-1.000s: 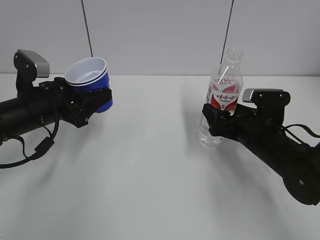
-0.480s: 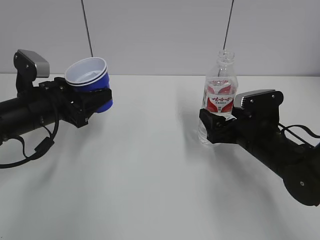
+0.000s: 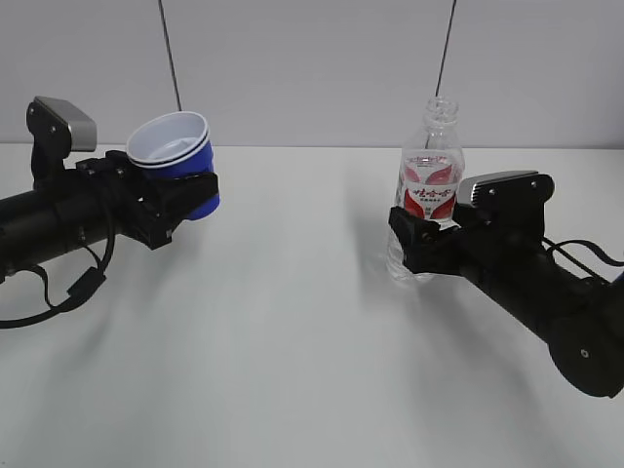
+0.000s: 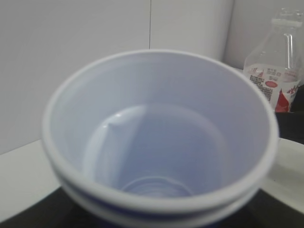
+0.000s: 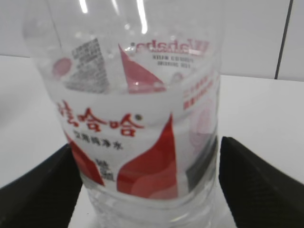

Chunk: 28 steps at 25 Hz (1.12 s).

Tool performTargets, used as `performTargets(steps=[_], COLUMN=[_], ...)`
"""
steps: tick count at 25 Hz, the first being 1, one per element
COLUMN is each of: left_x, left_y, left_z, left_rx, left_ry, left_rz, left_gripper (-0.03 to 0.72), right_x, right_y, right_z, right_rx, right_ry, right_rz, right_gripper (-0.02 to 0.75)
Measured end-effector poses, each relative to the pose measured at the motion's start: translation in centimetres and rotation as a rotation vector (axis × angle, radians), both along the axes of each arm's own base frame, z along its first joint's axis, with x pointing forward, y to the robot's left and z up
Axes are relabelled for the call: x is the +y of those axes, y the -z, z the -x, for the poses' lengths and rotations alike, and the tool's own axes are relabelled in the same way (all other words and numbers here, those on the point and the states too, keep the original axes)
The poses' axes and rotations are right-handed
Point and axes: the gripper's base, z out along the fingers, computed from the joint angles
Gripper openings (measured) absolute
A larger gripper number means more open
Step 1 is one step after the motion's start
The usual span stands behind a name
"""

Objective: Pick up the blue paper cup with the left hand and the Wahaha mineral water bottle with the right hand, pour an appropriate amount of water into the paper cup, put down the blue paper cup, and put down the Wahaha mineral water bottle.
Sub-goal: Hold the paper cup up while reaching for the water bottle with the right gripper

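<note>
Left tool (image 3: 185, 200) gripping raised royal-blue paper cup (image 3: 175, 154), right tool (image 3: 421, 239) open, apparently flanking upright clear ribbed bottle (image 3: 429, 185), white tabletop (image 3: 292, 331).

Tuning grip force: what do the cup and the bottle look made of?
Blue paper cup: looks like coated paper, matte blue outside, smooth white inside, rolled double rim. Wahaha mineral water bottle: thin clear glossy plastic with ribs and highlights, and a printed red-and-white film label.

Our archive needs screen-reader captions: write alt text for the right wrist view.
The Wahaha mineral water bottle fills the frame, its red-and-white label facing the camera, between the right gripper's open black fingers; a visible gap remains on the right side.
</note>
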Motion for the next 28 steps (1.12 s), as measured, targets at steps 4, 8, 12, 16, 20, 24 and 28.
performTargets(steps=[4, 8, 12, 16, 20, 24, 28], left_x=[0.00, 0.00, 0.00, 0.00, 0.00, 0.00, -0.02], left_y=[0.00, 0.00, 0.00, 0.00, 0.00, 0.00, 0.01], left_z=[0.00, 0.00, 0.00, 0.00, 0.00, 0.00, 0.02], left_rx=[0.000, 0.000, 0.000, 0.000, 0.000, 0.000, 0.000], left_ry=[0.000, 0.000, 0.000, 0.000, 0.000, 0.000, 0.003], left_rz=[0.000, 0.000, 0.000, 0.000, 0.000, 0.000, -0.002], left_gripper=[0.438, 0.438, 0.438, 0.438, 0.438, 0.438, 0.438], right_x=[0.02, 0.10, 0.12, 0.12, 0.10, 0.09, 0.13], right_y=[-0.04, -0.15, -0.19, -0.19, -0.19, -0.19, -0.28], right_z=[-0.08, -0.22, -0.27, -0.27, -0.28, -0.28, -0.41], right_rx=[0.005, 0.008, 0.008, 0.008, 0.004, 0.003, -0.003], right_ry=[0.003, 0.003, 0.002, 0.002, 0.004, 0.003, 0.003], right_rz=[-0.018, -0.043, -0.050, -0.050, -0.040, -0.035, -0.036], right_gripper=[0.663, 0.663, 0.663, 0.663, 0.663, 0.662, 0.661])
